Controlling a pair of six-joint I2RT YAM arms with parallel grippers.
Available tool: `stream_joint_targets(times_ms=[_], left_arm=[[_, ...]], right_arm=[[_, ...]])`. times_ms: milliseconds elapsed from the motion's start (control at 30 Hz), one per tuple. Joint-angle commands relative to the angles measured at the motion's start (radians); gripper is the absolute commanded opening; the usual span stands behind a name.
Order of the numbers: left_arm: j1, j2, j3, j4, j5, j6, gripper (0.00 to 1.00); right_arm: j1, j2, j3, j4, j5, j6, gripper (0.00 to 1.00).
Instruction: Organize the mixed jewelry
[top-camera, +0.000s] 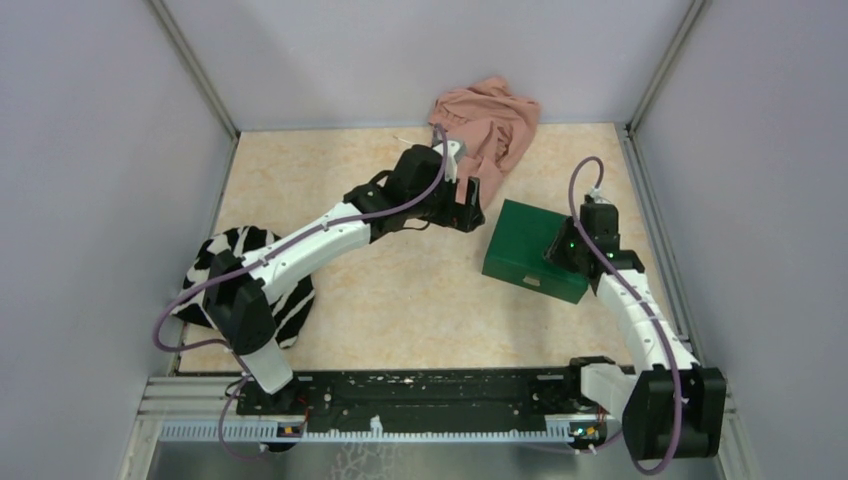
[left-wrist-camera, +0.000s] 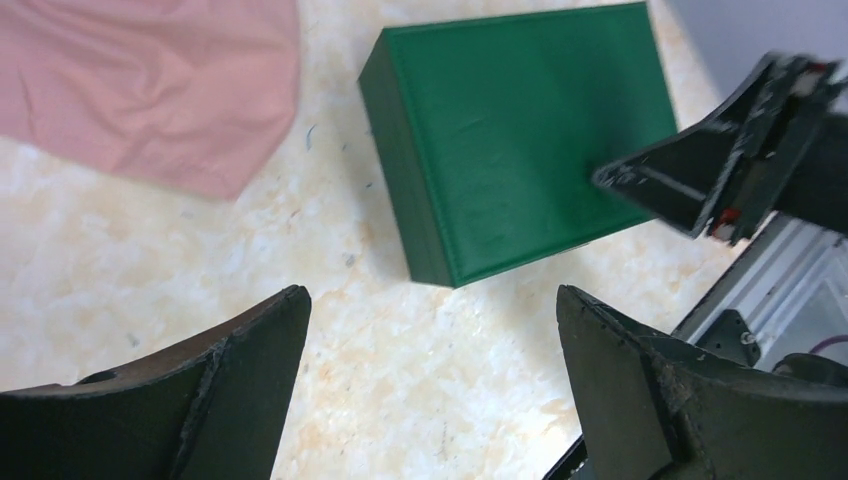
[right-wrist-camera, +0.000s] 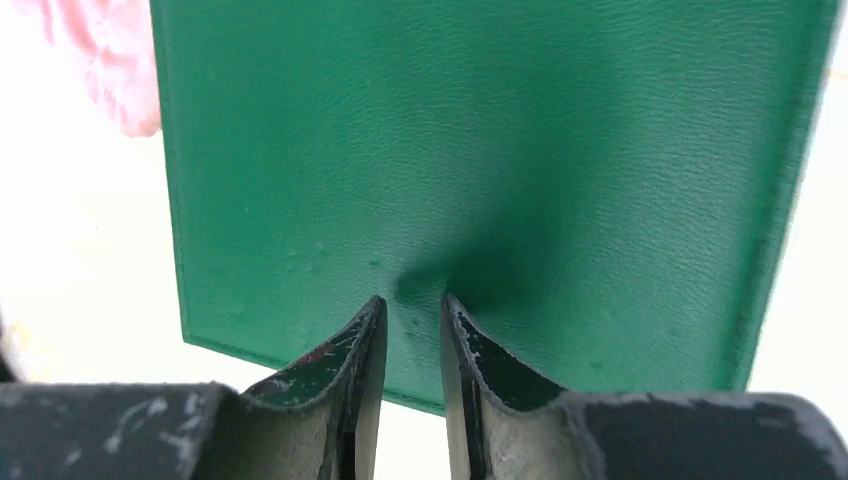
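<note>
No chain necklace or gold specks show in any view. The green box (top-camera: 520, 243) lies closed on the table right of centre; it also shows in the left wrist view (left-wrist-camera: 520, 130) and fills the right wrist view (right-wrist-camera: 480, 150). My left gripper (top-camera: 470, 207) hangs just left of the box, open wide and empty over bare table (left-wrist-camera: 430, 295). My right gripper (top-camera: 556, 250) holds its tips just over the box lid near its front edge; its jaws are nearly together with a thin gap and hold nothing. It also shows in the left wrist view (left-wrist-camera: 700, 180).
A crumpled pink cloth (top-camera: 490, 125) lies at the back of the table, just behind the left gripper (left-wrist-camera: 150, 80). A black-and-white striped cloth (top-camera: 250, 280) lies at the left, partly under the left arm. Grey walls close the table on three sides.
</note>
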Motion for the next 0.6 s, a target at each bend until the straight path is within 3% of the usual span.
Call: stream_joint_targets(times_ms=[0, 133, 200, 300, 400, 467, 500, 567], left_arm=[[0.013, -0.021, -0.03, -0.06, -0.034, -0.006, 0.99], [0.015, -0.03, -0.036, -0.065, -0.024, -0.007, 0.99], [0.015, -0.041, -0.024, -0.056, 0.046, -0.009, 0.99], [0.015, -0.072, 0.011, -0.062, 0.089, -0.056, 0.99], [0.015, -0.132, 0.013, -0.054, 0.022, -0.059, 0.99], [0.015, -0.181, -0.013, -0.038, -0.092, -0.05, 0.99], [0.015, -0.202, -0.029, -0.026, -0.131, -0.04, 0.99], [0.015, -0.255, -0.063, -0.002, -0.192, -0.015, 0.99]], right_arm=[[0.005, 0.062, 0.01, -0.017, 0.01, 0.011, 0.26], [0.005, -0.126, 0.099, 0.001, -0.002, -0.019, 0.29], [0.005, -0.181, 0.161, 0.018, -0.038, -0.057, 0.33], [0.007, -0.194, 0.289, 0.002, -0.186, -0.138, 0.39], [0.007, -0.198, 0.37, -0.016, -0.198, -0.164, 0.49], [0.008, -0.214, 0.375, 0.0, -0.113, -0.134, 0.81], [0.007, -0.222, 0.368, 0.013, -0.082, -0.123, 0.89], [0.007, -0.228, 0.366, 0.018, -0.036, -0.125, 0.95]])
